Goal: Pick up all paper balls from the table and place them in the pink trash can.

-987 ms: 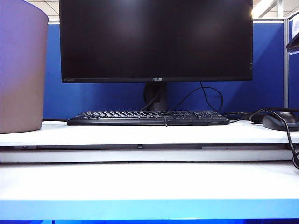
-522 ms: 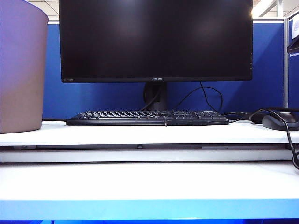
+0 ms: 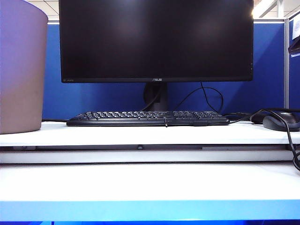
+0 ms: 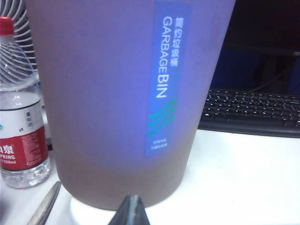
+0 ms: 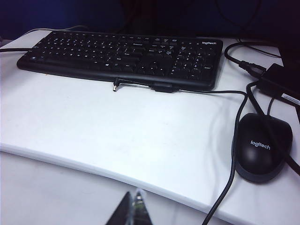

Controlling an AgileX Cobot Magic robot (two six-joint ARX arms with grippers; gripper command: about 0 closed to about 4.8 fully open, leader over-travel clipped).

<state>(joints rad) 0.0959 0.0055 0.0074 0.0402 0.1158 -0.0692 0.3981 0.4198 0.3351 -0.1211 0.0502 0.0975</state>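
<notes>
The pink trash can [image 3: 21, 70] stands at the far left end of the bench [image 3: 150, 180], and the side of the picture cuts part of it off. In the left wrist view it fills most of the picture, with its top out of sight and a blue "GARBAGE BIN" label [image 4: 168, 75] down its side. Only the dark tip of the left tool [image 4: 131, 212] pokes in, low and close in front of the can. Its jaws are nearly closed. A water bottle [image 4: 21, 108] stands beside the can, half cut off.

The right tool [image 5: 131, 210] shows just a blurry tip too, shut tight and empty, above the front part of the bench. Past it lie a black keyboard [image 5: 122, 54] and a black mouse [image 5: 261, 146] near the right end. I can see no paper balls anywhere. A big dark monitor [image 3: 156, 40] hides the back wall.
</notes>
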